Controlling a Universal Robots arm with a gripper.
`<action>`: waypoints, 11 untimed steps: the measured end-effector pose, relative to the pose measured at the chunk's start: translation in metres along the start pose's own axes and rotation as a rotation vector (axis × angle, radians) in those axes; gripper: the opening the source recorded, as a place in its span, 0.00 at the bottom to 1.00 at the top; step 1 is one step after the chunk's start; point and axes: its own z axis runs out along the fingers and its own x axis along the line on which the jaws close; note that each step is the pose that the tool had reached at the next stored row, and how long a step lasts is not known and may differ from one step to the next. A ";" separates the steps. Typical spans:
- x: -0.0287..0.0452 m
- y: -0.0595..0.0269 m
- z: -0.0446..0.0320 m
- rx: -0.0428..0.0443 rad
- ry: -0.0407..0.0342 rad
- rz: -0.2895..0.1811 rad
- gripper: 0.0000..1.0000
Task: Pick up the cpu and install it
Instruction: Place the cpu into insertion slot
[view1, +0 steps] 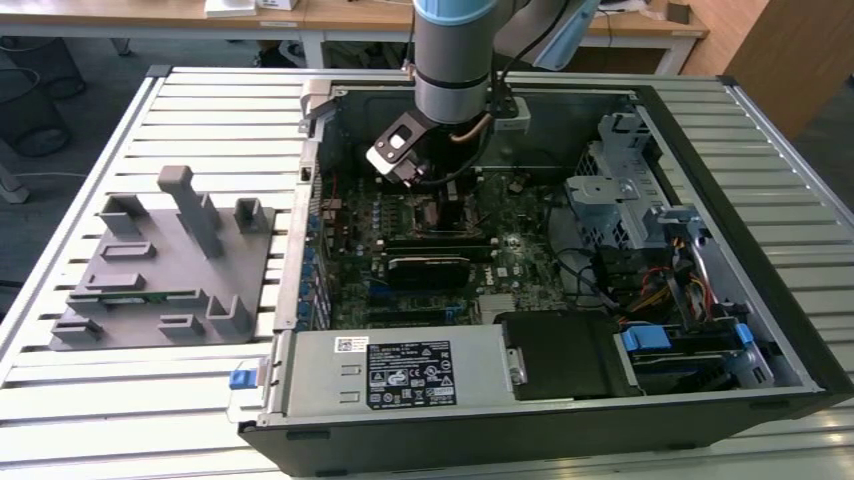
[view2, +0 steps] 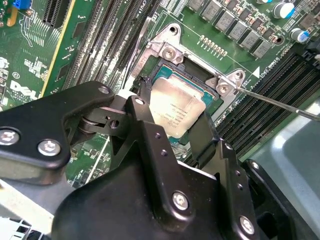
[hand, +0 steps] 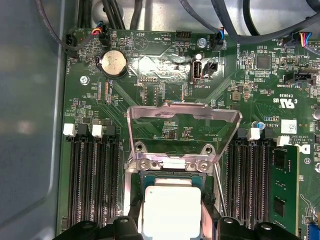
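a room with wooden desks (view1: 147, 12) at the back; in front, a slatted metal table (view1: 174, 110). on it an open pc case (view1: 747, 200) lies on its side. toward the exterior view's left, beside the case, sits a grey moulded tray (view1: 147, 270). the arm (view1: 454, 60) reaches down into the case, over the green board (view1: 347, 215).

in the first wrist view the socket's metal lid (hand: 182, 117) stands tilted up, hinged at two screws, with black memory slots (hand: 92, 180) on either side and a round coin cell (hand: 112, 63) further up the board. a thin steel lever (view2: 280, 102) sticks out beside the socket in the second wrist view.

the gripper (view2: 175, 105) is at the socket, its black fingers (view2: 200, 135) pressed to two opposite edges of the cpu (view2: 177, 112), grasping it. the cpu is a small flat square: a pale, shiny silver top with faint print and a thin green rim around it. it lies level in the open socket frame, just below the lid's hinge; whether it is fully seated or a touch above, i cannot tell.
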 end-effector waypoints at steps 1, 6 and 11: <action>0.0000 0.0000 0.0000 0.0000 0.0000 0.000 0.54; 0.0001 0.0001 0.0004 -0.0006 0.0008 0.000 0.61; 0.0000 0.0001 -0.0013 -0.0001 0.0001 0.000 0.61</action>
